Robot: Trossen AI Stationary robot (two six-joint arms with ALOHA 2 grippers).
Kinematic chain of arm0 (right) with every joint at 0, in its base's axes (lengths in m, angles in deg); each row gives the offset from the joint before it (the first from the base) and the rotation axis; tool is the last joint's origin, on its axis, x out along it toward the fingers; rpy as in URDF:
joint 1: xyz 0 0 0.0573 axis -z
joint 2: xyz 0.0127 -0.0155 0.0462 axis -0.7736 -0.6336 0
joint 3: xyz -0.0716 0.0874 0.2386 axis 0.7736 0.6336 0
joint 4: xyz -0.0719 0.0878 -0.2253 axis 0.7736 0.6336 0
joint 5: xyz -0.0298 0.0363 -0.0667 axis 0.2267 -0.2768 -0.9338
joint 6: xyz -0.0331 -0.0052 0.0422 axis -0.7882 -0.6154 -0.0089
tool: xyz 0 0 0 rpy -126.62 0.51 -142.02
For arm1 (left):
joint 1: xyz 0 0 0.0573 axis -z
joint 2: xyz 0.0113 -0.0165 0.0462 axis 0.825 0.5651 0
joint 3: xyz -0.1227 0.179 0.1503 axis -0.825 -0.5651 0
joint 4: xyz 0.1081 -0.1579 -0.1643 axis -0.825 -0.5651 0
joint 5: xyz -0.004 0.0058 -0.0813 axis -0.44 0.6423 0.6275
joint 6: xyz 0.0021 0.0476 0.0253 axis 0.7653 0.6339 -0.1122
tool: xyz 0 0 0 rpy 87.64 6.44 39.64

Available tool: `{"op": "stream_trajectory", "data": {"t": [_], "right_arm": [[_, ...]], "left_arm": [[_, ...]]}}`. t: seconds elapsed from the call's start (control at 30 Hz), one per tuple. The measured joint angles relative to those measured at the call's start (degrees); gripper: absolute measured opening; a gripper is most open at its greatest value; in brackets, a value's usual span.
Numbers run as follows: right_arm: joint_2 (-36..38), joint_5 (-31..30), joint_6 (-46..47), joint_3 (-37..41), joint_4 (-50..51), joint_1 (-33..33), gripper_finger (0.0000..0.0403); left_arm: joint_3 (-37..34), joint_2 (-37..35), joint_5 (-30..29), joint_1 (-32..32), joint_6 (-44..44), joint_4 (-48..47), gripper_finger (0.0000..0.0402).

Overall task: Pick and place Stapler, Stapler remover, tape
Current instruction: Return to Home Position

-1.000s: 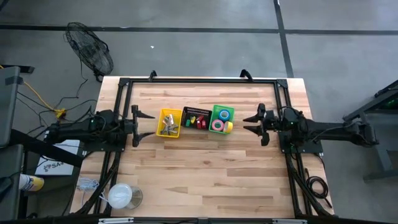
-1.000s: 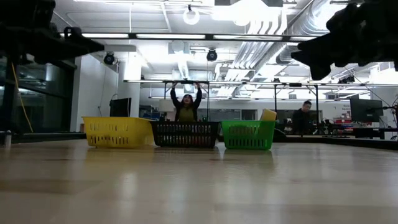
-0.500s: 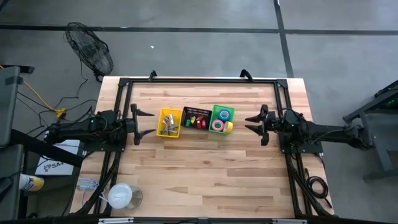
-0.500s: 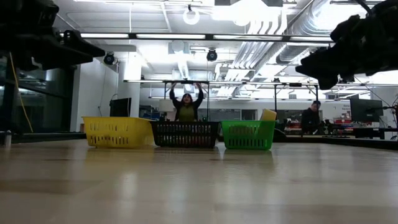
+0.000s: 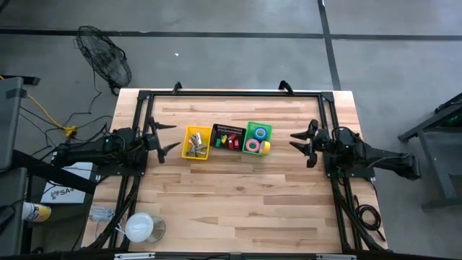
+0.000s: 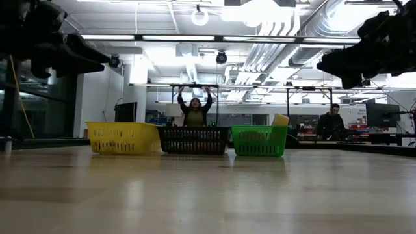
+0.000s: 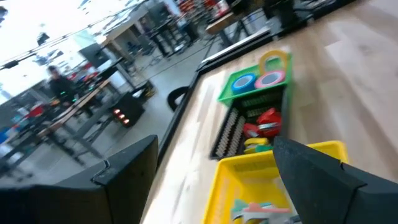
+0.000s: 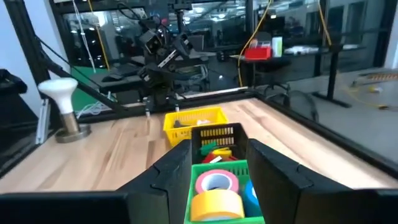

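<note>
Three small bins stand in a row mid-table: a yellow bin (image 5: pixel 196 142) with pale stapler removers, a black bin (image 5: pixel 227 136) with red, yellow and green staplers, and a green bin (image 5: pixel 256 137) with tape. A pink tape roll (image 8: pixel 214 182) and a blue tape roll (image 5: pixel 260 132) lie flat in the green bin. A yellow tape roll (image 5: pixel 266 147) stands at its right end, poking above the rim (image 6: pixel 281 120). My left gripper (image 5: pixel 170 137) hovers open, left of the yellow bin. My right gripper (image 5: pixel 297 141) hovers open, right of the green bin. Both are empty.
A white lamp (image 5: pixel 141 227) stands near the table's near left corner. A black frame (image 5: pixel 231 94) runs along the far edge and both sides. Bare wood (image 5: pixel 238 195) lies in front of the bins. People show in the room beyond (image 6: pixel 195 110).
My right gripper has drawn back toward the table's right edge, away from the green bin, staying open. My left gripper has shifted a little toward the far edge. The bins and their contents have stayed still.
</note>
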Motion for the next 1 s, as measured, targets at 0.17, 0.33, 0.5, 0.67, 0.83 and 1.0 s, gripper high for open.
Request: {"op": "stream_trajectory", "data": {"t": [0.17, 0.33, 0.5, 0.67, 0.83, 1.0], "right_arm": [[0.58, -2.03, -2.18, -0.06, 0.54, -0.03, 0.0146], [0.25, -2.31, -2.61, -0.08, 0.66, -0.03, 0.0145], [0.25, -3.06, -3.28, -0.10, 0.65, -0.03, 0.0147], [0.25, -3.16, -6.34, -0.10, 0.64, -0.02, 0.0145], [0.23, -3.25, -6.59, -0.10, 0.36, 0.01, 0.0146], [0.23, -3.33, -5.91, -0.10, 0.34, 0.01, 0.0146]], "left_arm": [[0.04, 0.00, -4.16, 0.00, -0.02, -0.71, 0.0315], [0.04, 0.00, -5.02, 0.00, 0.44, -0.87, 0.0315], [0.04, 0.00, -4.08, 0.00, -0.35, -1.01, 0.0315], [-1.06, 0.00, 1.17, 0.00, -3.12, -1.04, 0.0315], [-4.75, 0.23, 2.95, 0.02, -4.16, 6.45, 0.0315], [-5.18, 0.48, 7.57, 0.02, -0.88, 10.13, 0.0315]]}}
